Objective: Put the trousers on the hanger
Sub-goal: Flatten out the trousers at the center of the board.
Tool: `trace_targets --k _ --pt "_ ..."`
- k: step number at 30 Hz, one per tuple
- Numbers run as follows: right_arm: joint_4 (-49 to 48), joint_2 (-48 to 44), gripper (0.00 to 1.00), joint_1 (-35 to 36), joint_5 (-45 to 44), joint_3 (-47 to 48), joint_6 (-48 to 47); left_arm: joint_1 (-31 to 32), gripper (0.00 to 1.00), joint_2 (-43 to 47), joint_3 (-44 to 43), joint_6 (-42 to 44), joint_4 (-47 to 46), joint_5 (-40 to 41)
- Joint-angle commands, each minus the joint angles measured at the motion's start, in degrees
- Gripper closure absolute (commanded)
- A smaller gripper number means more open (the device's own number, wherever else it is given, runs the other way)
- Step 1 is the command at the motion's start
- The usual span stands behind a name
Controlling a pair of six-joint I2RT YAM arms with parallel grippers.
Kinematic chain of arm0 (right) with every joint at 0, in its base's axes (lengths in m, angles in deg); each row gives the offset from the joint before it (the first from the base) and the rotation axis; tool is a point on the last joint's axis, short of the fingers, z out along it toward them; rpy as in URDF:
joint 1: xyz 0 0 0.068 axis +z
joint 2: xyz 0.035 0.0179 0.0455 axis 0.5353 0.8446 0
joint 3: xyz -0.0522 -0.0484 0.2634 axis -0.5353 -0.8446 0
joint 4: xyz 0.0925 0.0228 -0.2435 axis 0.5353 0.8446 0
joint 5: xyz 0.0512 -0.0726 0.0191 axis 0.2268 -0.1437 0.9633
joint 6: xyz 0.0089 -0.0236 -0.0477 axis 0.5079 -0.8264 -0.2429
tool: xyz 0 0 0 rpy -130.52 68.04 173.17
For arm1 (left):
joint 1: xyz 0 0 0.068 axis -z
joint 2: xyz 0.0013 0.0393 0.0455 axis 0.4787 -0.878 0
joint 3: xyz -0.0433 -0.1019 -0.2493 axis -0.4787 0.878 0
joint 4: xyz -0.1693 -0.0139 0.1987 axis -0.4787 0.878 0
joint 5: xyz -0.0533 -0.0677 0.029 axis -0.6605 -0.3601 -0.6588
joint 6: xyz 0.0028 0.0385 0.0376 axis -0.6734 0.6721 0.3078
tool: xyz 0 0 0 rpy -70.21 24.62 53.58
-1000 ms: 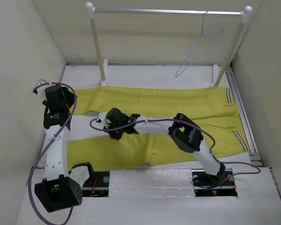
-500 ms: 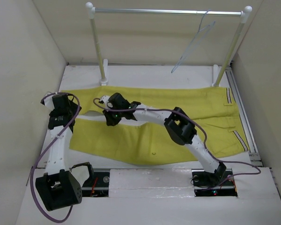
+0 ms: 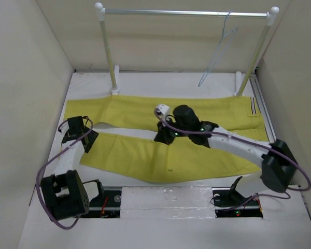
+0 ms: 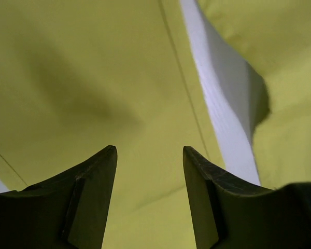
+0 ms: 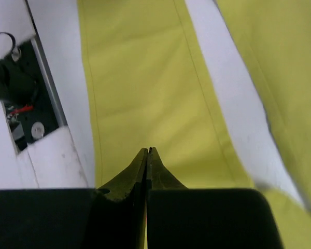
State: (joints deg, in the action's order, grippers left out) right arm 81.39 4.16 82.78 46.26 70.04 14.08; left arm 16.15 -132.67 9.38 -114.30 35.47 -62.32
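Trousers (image 3: pixel 212 110) lie spread; right gripper (image 5: pixel 147 151), pressed shut, has swung rightward, left gripper (image 4: pixel 149 153) gapes over them.

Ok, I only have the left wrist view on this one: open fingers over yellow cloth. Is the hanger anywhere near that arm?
Observer: No. The hanger hangs on the rail at the far right, apart from the trousers.
Operator: And the other arm?
Observer: The right gripper is shut, over the near leg beside the gap between the legs. I cannot tell whether it pinches cloth.
Operator: Which end is the waist?
Observer: The striped waistband lies at the right end, below the hanger's side of the rail.
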Motion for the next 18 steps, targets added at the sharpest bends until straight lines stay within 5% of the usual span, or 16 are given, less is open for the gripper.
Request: trace_targets --k 1,10,18 --pt "-2.4 -12.7 1.00 -5.7 -5.3 -15.7 4.9 -2.4 0.50 -6.2 0.1 -0.1 -3.2 1.7" --pt "11.3 -36.8 1.00 -25.6 -5.1 -29.3 1.6 -2.4 0.50 -16.8 -8.5 -0.7 -1.5 8.3" --pt "19.7 -39.7 0.75 -24.9 2.0 -25.3 -5.1 -2.4 0.46 -0.5 -13.9 0.0 3.1 16.6"
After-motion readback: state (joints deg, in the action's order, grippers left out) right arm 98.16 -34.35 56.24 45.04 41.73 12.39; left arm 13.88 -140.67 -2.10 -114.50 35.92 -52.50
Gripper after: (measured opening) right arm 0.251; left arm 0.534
